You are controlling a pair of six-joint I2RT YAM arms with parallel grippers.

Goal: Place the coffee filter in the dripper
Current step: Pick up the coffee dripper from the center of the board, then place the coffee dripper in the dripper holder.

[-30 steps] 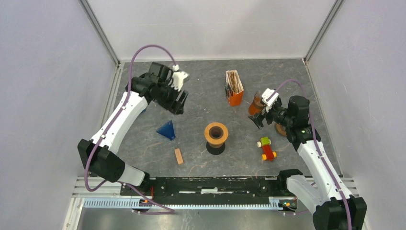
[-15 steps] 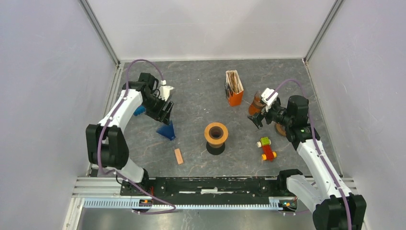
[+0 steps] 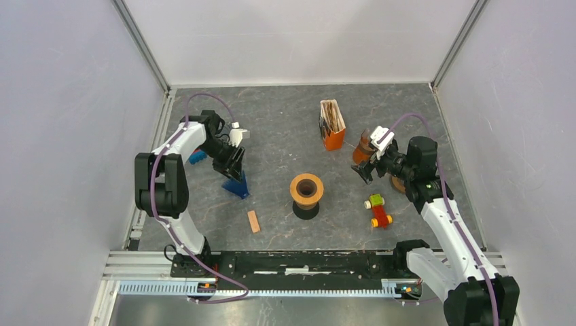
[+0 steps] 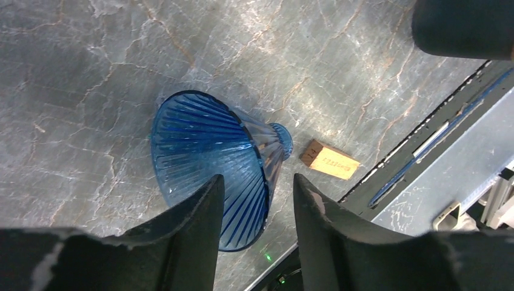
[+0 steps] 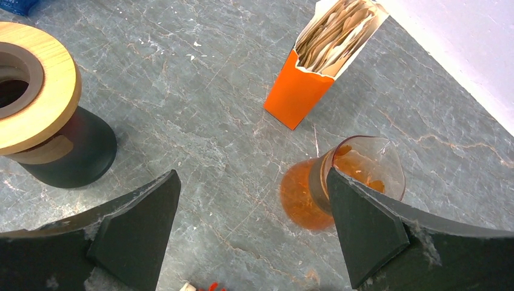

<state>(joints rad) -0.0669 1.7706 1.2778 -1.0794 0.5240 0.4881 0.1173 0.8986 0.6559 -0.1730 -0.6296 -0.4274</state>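
Note:
The blue ribbed dripper (image 3: 236, 184) lies on its side on the table, its wide mouth showing in the left wrist view (image 4: 203, 160). My left gripper (image 3: 233, 165) hangs just over it, jaws partly apart (image 4: 257, 180), with the dripper's rim wall in the gap between them. The coffee filters stand packed in an orange box (image 3: 332, 125) at the back, also seen in the right wrist view (image 5: 327, 54). My right gripper (image 3: 365, 170) is wide open (image 5: 251, 179) above bare table, holding nothing.
A dark stand with a wooden ring top (image 3: 306, 193) sits mid-table. An orange glass carafe (image 5: 345, 182) stands by the right fingers. A small wooden block (image 4: 329, 160) lies near the dripper. A red, green and yellow toy (image 3: 378, 210) lies front right.
My left arm has moved toward the front and down until it sits over the dripper, and its jaws have narrowed. The right arm has stayed put.

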